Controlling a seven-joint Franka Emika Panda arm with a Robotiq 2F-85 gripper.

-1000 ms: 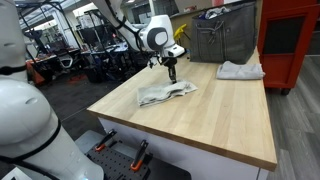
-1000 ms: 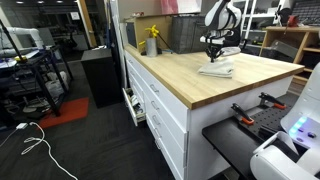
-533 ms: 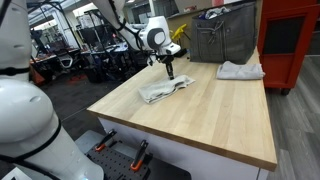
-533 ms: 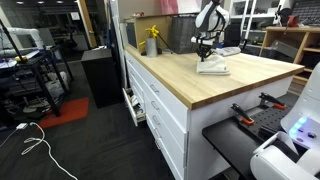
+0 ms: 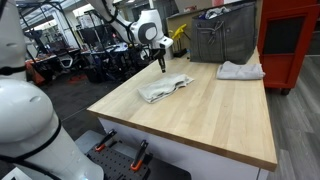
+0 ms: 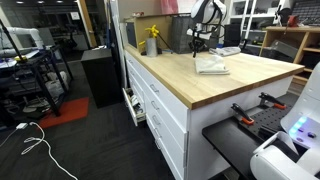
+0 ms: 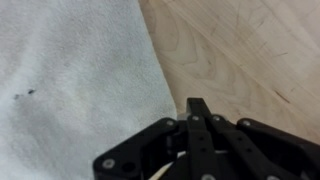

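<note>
Wooden table: a pale butcher-block wooden table [image 5: 210, 125] fills the middle of both exterior views. A bank of white drawers [image 6: 160, 112] sits under its long edge.

Cloth: a crumpled white cloth [image 5: 163, 90] lies spread on the table, toward the far corner. From the opposite angle it shows as a low pale heap [image 6: 212, 67].

Claw: a black two-finger claw [image 5: 163, 66] hangs over the table at the end of the white robot arm, pointing straight down.

Claw state: in the wrist view, the claw [image 7: 199, 104] has its fingers pressed together, and nothing is held between them.

Cloth relative to claw: in an exterior view, the cloth sits at 6 o'clock from the claw, close beneath it but not touching. In the wrist view, which is blurred, the cloth [image 7: 70, 80] covers the picture from 9 to 12 o'clock of the fingertips. Its edge runs on a slant just beside them. Bare wood shows from 1 to 3 o'clock, so the claw hangs above the cloth's edge rather than its middle.

Second cloth: a smaller rumpled white rag [image 5: 240, 70] lies at 3 o'clock from the claw, well apart, near the table's far side.

Bag: a grey fabric bag [image 5: 222, 42] stands behind the rag, at 2 o'clock from the claw.

Canister: a grey canister with a yellow object in it stands on the table's far end.

Cabinet: a red metal cabinet [image 5: 290, 40] rises beyond the table, at 3 o'clock in that view.
</note>
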